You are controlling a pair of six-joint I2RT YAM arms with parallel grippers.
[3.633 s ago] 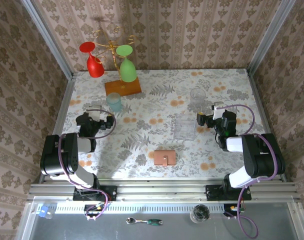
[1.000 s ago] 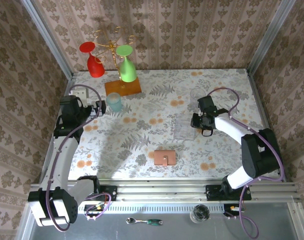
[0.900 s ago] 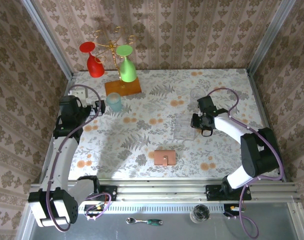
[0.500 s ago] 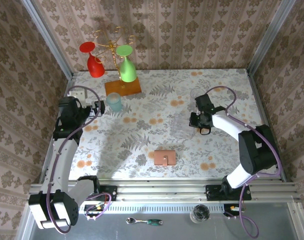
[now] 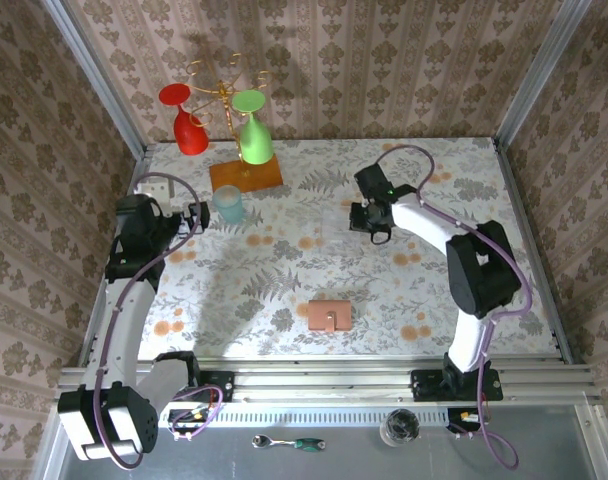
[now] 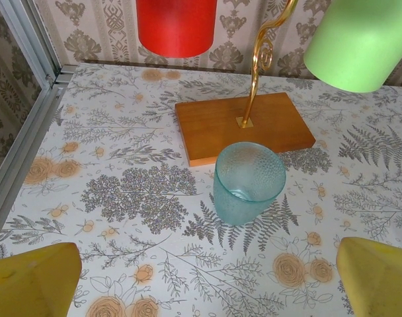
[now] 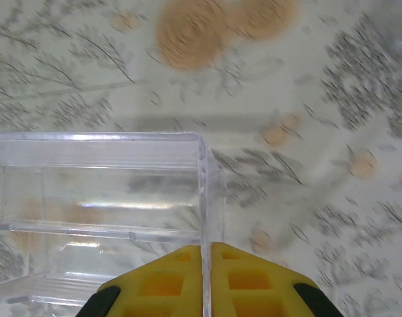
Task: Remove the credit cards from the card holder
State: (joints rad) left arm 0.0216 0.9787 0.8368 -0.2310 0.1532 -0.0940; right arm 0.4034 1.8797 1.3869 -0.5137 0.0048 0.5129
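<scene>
The card holder is a flat tan-pink wallet lying closed near the table's front, with its snap tab on top. The credit cards are hidden. My right gripper is well beyond the wallet, toward the back of the table. In the right wrist view its yellow fingers press together on the thin wall of a clear plastic box, and the right gripper is shut on it. My left gripper is at the far left, open, with its yellow fingertips wide apart and nothing between them.
A teal glass stands in front of the left gripper. Behind it is the rack's orange wooden base, with a red glass and a green glass hanging upside down. Metal rails edge the table.
The right gripper closed on the clear box's wall, and the right arm swung left. The left arm has risen. The wallet lies where it was.
</scene>
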